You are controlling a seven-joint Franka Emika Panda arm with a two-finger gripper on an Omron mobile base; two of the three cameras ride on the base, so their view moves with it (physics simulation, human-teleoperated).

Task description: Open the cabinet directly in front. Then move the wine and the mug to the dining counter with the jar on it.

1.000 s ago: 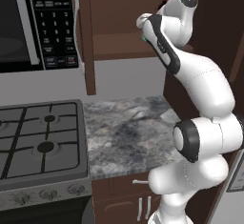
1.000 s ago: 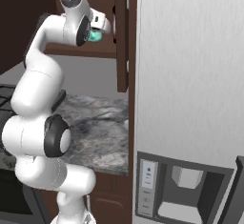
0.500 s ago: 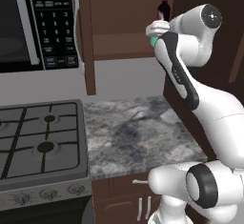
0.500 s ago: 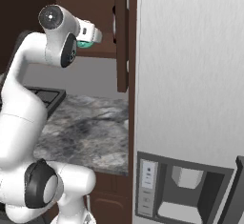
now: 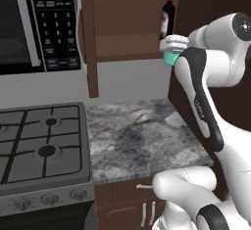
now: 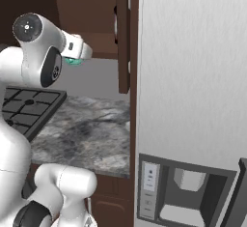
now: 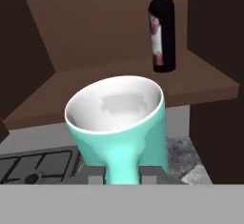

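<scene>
Dark brown cabinet (image 5: 88, 38) doors stand open, so you can count the first step of the task as done. Working left to right in the left base view: the left door hangs edge-on beside the microwave (image 5: 34, 23), the stove (image 5: 39, 146) sits below it, and the small marbled counter (image 5: 137, 136) beside the stove carries nothing.

Further right, the wine (image 5: 167, 18) stands upright on the cabinet shelf (image 7: 124, 61), untouched. Just below and in front of it you have the mug (image 5: 171, 57). Half a second ago it sat closer in against the shelf edge; now the arm has swung outward and the mug is clear of the cabinet, in the air above the counter's right end. The right base view confirms it: the mug (image 6: 73, 61) shows as a teal sliver under the white hand, out in front of the open door.

In the hand view the jaws are nearly closed and pinch the mug (image 7: 119, 127) low on its wall or handle; which of the two, you cannot tell. The mug tips forward, mouth toward the shelf, and is empty.

Judgement: the mug is extracted and secure. The dining counter with the jar lies outside these views, so you need a base move next. The wine awaits a second trip.
</scene>
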